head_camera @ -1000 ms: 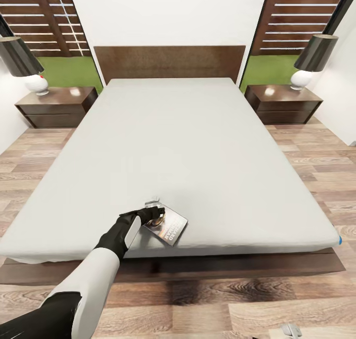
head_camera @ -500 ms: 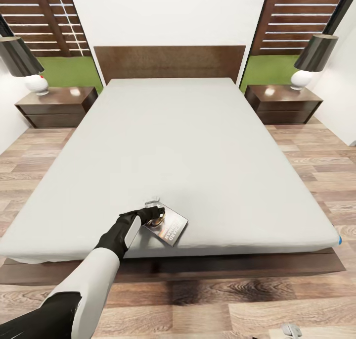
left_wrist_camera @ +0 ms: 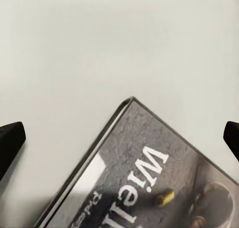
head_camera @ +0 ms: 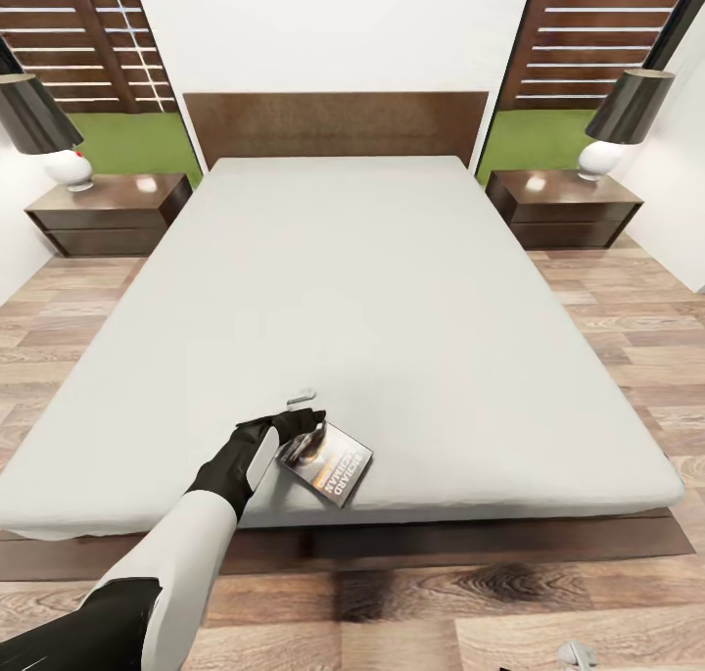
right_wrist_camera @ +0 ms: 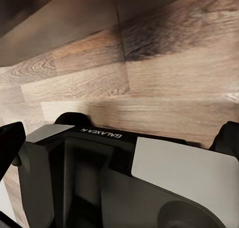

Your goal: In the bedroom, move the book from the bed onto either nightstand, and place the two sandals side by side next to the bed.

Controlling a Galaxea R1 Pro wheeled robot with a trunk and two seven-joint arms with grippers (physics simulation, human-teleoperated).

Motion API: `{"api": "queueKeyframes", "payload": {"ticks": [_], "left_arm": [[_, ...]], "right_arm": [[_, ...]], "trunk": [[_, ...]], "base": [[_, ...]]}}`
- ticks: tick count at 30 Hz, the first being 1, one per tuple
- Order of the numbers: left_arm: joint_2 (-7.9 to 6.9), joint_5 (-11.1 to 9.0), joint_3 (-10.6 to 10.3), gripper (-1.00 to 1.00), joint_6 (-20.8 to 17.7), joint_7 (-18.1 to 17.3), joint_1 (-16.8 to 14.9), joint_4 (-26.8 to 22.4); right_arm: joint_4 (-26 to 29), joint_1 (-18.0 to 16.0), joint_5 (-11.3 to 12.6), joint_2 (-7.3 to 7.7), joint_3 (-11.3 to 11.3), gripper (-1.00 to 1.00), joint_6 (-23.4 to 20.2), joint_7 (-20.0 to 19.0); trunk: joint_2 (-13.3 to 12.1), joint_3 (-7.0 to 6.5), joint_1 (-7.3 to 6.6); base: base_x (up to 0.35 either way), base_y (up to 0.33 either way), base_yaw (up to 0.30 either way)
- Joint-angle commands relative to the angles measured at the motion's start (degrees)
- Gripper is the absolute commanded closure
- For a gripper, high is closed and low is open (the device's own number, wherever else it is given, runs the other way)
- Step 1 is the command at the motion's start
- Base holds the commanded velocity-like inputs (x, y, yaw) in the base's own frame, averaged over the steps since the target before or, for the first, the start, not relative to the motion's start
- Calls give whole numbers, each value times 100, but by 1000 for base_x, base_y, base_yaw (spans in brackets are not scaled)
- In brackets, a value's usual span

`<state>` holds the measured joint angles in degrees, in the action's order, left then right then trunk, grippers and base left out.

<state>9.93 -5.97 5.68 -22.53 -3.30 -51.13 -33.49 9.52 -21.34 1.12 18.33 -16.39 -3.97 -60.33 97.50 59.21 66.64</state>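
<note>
The book (head_camera: 326, 462) lies flat near the foot edge of the bed (head_camera: 372, 289), its dark cover with white lettering facing up. My left gripper (head_camera: 303, 414) hovers over the book's far-left corner. In the left wrist view the book (left_wrist_camera: 149, 183) rests on the pale mattress with its corner between the black fingertips (left_wrist_camera: 10, 140), which stand wide apart, so the left gripper (left_wrist_camera: 119, 135) is open. One nightstand (head_camera: 108, 206) stands left of the headboard, the other nightstand (head_camera: 563, 201) right of it. My right gripper (right_wrist_camera: 119, 138) hangs open over the wood floor. The sandals are out of view.
Each nightstand carries a lamp with a black shade, one lamp (head_camera: 44, 132) on the left and another lamp (head_camera: 617, 122) on the right. Wood-plank floor (head_camera: 627, 318) runs along both sides of the bed. The robot's own base (right_wrist_camera: 149, 183) sits under the right gripper.
The whole head view has shifted slightly, so the bed's foot edge and the book sit a little lower in the picture. The left arm holds the same pose.
</note>
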Motion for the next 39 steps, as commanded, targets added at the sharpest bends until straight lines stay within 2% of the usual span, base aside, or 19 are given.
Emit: {"api": "queueKeyframes", "payload": {"ticks": [1, 39], "left_arm": [[7, -36, 39, -100, -41, -18, -2, -8], [7, -44, 39, -100, -41, -22, -2, 17]], "right_arm": [[2, -2, 11, -1, -13, -100, -42, -22], [5, -2, 11, -5, -13, -100, -42, -22]], "trunk": [[2, 4, 0], [2, 4, 0]], "base": [[5, 0, 0], [18, -51, 0]]}}
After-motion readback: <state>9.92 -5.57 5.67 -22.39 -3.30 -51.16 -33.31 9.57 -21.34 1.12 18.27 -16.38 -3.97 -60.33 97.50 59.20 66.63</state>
